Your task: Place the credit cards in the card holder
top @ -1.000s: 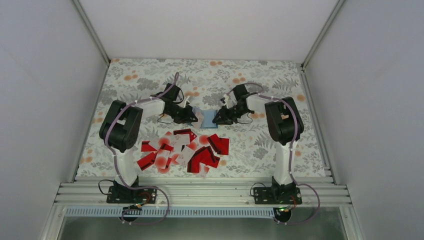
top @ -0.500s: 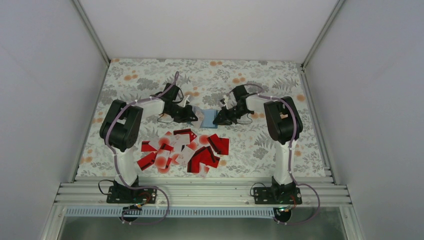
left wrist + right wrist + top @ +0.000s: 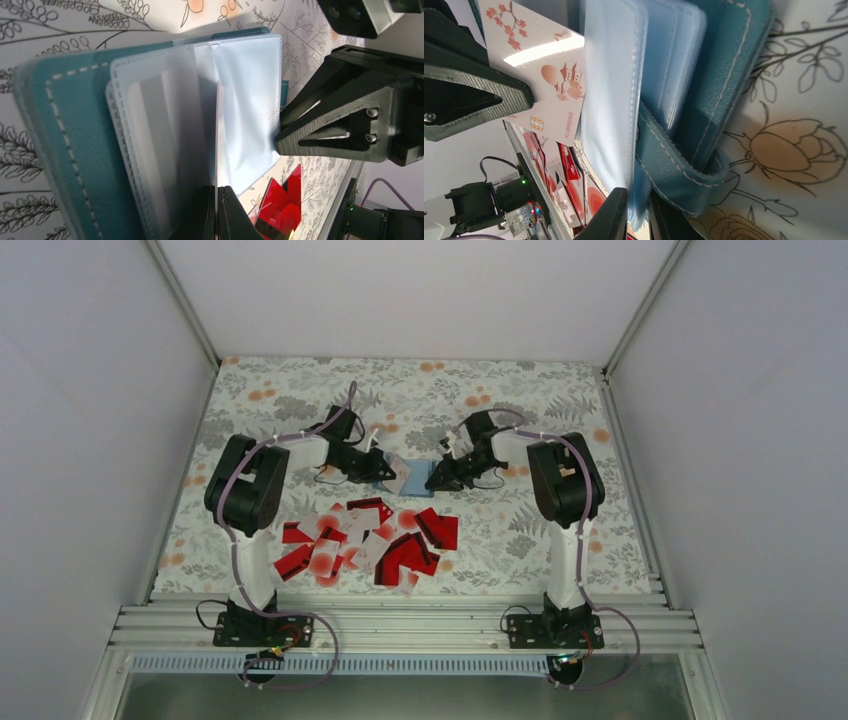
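Nearest the bases: loose credit cards [image 3: 370, 540] heaped on the tabletop [image 3: 520, 530], red and white mixed. Beyond them, the card holder [image 3: 416, 481] lies open between the two arms. Left pincer [image 3: 216, 194] is clamped on a white card [image 3: 549, 85], held on edge, long axis pointing straight ahead toward the right arm. Its leading end sits among the holder's clear sleeves — whether inside a pocket, cannot tell. Right pincer [image 3: 636, 202] is part open around the pale-blue leaves of the holder.
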Robot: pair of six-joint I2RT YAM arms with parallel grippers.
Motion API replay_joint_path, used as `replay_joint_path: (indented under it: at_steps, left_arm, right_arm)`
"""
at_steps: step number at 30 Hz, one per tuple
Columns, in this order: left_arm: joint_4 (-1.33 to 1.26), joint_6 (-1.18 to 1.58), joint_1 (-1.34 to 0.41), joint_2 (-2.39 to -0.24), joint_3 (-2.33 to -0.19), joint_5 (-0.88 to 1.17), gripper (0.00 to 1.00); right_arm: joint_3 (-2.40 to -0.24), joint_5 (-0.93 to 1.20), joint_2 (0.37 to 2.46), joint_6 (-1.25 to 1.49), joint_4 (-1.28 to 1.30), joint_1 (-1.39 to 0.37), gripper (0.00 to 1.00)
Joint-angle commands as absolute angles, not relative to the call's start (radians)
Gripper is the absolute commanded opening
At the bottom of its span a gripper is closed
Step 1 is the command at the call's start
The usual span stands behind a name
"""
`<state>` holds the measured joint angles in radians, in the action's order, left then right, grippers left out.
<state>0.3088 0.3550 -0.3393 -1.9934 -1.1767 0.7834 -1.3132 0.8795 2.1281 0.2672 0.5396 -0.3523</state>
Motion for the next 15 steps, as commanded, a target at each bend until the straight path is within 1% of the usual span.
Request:
replay_joint_path:
  at_steps: [1, 15]
  left_arm:
    - [0.272, 0.342, -0.337, -2.022, -1.207, 0.82, 0.02]
    - [0.277, 0.336, -0.336, -2.022, -1.201, 0.828, 0.02]
  right_arm:
    - [-1.315, 0.842, 2.174, 0.249, 0.562, -0.361, 0.13]
    - [-1.324, 0.846, 2.185, 0.242, 0.574, -0.36, 0.13]
